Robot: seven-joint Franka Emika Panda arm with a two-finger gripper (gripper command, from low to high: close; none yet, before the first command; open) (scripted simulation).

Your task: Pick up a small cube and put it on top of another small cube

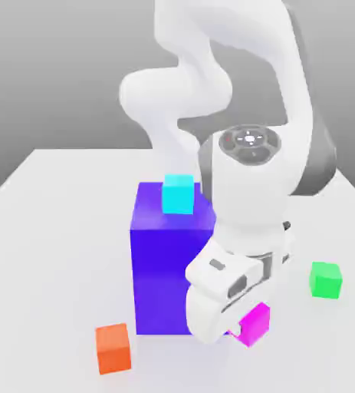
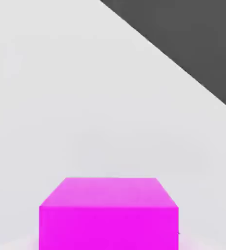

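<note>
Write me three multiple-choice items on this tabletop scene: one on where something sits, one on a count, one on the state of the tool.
1. Where does the cyan cube sit?
A. On top of the big blue-purple block
B. On the orange cube
C. On the table beside the green cube

2. How many small cubes are in the exterior view?
A. Two
B. Four
C. Six

3. What is the state of the tool?
A. Wide open above the orange cube
B. Shut on the magenta cube
C. Shut on the green cube

Answers:
1. A, the cyan cube rests on the block's top face.
2. B, the cyan and magenta cubes, the orange cube and the green cube.
3. B, the magenta cube sits right under the hand, and the hand view has it close up at the fingers.
</note>
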